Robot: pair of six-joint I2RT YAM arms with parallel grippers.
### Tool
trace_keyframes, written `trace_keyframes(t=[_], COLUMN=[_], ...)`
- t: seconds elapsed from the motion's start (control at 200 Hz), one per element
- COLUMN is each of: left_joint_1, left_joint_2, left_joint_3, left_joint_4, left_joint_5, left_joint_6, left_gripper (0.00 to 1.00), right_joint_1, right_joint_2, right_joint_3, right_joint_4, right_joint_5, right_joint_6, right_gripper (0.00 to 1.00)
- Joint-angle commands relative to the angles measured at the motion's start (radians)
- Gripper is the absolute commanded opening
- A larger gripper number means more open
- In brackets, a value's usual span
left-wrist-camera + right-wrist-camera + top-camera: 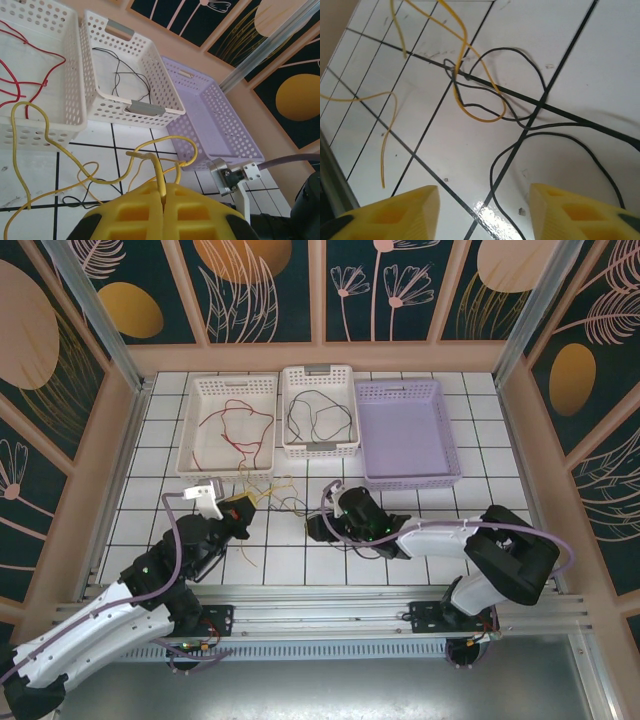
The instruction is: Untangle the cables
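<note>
Near the table's front edge, the left gripper and right gripper flank a yellow cable tangled with a black cable. From the left wrist, the left gripper's fingers are pressed together on the yellow cable, and a red cable lies in the far-left white basket. From the right wrist, the right gripper's fingers stand spread above the crossed black and yellow cables.
</note>
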Motion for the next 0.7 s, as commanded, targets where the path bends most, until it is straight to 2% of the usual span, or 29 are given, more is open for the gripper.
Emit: trace_keyframes(t=[0.0,0.055,0.09,0.11,0.125,0.14,0.55,0.691], left_joint_1=[0.004,0.005,0.005,0.004,0.005,0.004,0.004,0.004], left_joint_2=[-0.019,-0.026,-0.027,-0.027,-0.029,-0.029,-0.034,-0.052], left_joint_3=[-0.012,-0.015,-0.017,-0.018,-0.018,-0.018,-0.029,-0.031], left_joint_4=[0.031,0.028,0.027,0.026,0.026,0.024,0.028,0.011], left_joint_5=[-0.008,-0.013,-0.014,-0.014,-0.015,-0.012,-0.008,-0.017], left_joint_6=[-0.010,-0.009,-0.008,-0.008,-0.006,-0.006,-0.010,-0.008], left_gripper=[0.00,0.00,0.00,0.00,0.00,0.00,0.00,0.00], right_joint_1=[0.029,0.040,0.050,0.056,0.059,0.062,0.061,0.044], right_joint_2=[0.004,0.008,0.010,0.009,0.010,0.011,0.176,0.198], right_joint_3=[0.015,0.020,0.023,0.025,0.027,0.031,0.202,0.206], right_joint_4=[-0.037,-0.050,-0.058,-0.066,-0.072,-0.079,-0.194,-0.187], right_joint_5=[0.132,0.178,0.212,0.239,0.254,0.269,0.332,0.304], right_joint_6=[-0.023,-0.026,-0.032,-0.032,-0.032,-0.032,0.048,0.055], right_gripper=[0.59,0.62,0.68,0.79,0.94,0.98,0.99,0.98])
